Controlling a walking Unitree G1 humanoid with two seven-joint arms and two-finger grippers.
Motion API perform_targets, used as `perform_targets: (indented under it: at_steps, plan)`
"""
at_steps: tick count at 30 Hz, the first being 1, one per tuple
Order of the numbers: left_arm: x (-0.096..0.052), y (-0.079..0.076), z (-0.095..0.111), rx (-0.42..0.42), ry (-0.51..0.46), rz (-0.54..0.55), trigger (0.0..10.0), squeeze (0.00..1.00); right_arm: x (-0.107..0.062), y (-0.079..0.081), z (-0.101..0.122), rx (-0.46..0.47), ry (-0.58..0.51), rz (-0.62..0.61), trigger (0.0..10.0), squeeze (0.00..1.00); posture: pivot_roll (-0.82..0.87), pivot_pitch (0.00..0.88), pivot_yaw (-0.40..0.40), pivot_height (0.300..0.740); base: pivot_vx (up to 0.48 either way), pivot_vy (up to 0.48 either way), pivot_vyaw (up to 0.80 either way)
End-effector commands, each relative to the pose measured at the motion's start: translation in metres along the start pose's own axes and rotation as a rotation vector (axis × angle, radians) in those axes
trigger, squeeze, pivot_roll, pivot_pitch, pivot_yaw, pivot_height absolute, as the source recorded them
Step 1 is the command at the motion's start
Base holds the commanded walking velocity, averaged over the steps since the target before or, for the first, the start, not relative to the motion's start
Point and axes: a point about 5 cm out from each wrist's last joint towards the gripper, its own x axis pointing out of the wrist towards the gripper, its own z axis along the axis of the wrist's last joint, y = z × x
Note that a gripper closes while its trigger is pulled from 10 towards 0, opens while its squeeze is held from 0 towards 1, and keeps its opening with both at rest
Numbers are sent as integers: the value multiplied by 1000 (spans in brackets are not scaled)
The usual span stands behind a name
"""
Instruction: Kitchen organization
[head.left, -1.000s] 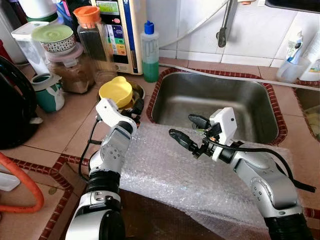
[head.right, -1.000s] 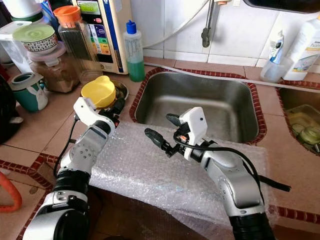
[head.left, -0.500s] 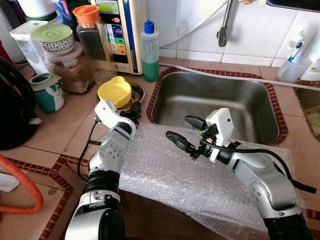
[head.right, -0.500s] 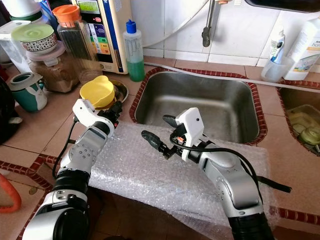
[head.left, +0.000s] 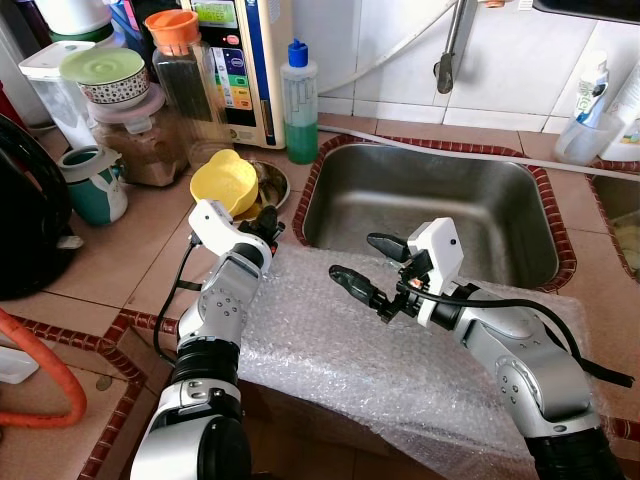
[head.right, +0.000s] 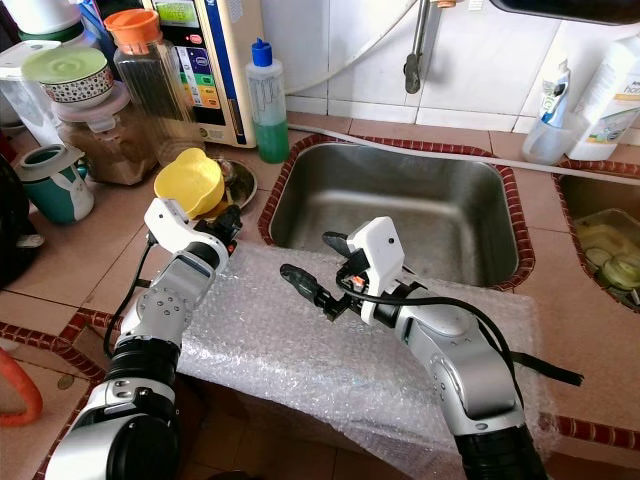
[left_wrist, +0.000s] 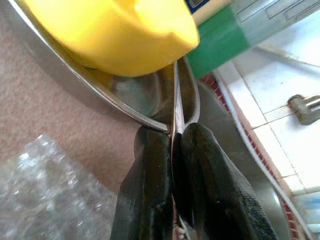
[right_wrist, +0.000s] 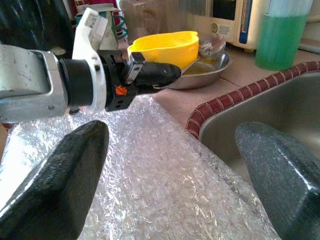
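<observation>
A yellow bowl (head.left: 224, 181) sits tilted in a shallow steel dish (head.left: 269, 184) on the counter left of the sink. My left gripper (head.left: 265, 222) is shut on the handle of a metal utensil in that dish; the left wrist view shows the thin metal edge (left_wrist: 174, 107) pinched between both fingers (left_wrist: 145, 200), with the yellow bowl (left_wrist: 110, 35) just beyond. My right gripper (head.left: 357, 257) hovers open over the bubble wrap (head.left: 330, 340), empty, at the sink's front edge. In the right wrist view the yellow bowl (right_wrist: 165, 45) and the left gripper (right_wrist: 150, 75) lie straight ahead.
A steel sink (head.left: 430, 200) lies behind the bubble wrap. A green soap bottle (head.left: 300, 105), several jars (head.left: 150, 140) and a water dispenser (head.left: 245, 60) crowd the back left. A green mug (head.left: 95, 185) and a black appliance (head.left: 25, 220) stand at left.
The yellow bowl has tipped and shifted left. My right gripper has drifted slightly left over the bubble wrap, still open.
</observation>
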Motion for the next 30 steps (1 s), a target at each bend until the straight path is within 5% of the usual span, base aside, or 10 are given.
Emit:
perform_targets:
  at_steps: [1, 24, 30]
  plan:
    - [2, -13, 7, -4, -29, -28, 0, 0, 1, 0, 4, -17, -7, 11, 10000, 0, 70, 45, 86, 740, 0, 0, 0]
    - [-7, -14, 1, 26, 2, -71, 0, 0, 2, -3, 5, -32, -6, 5, 10000, 0, 74, 38, 79, 740, 0, 0, 0]
    - [-19, -3, -10, 32, 39, -36, 0, 0, 0, -6, 4, -37, 1, -6, 10000, 0, 69, 41, 77, 740, 0, 0, 0]
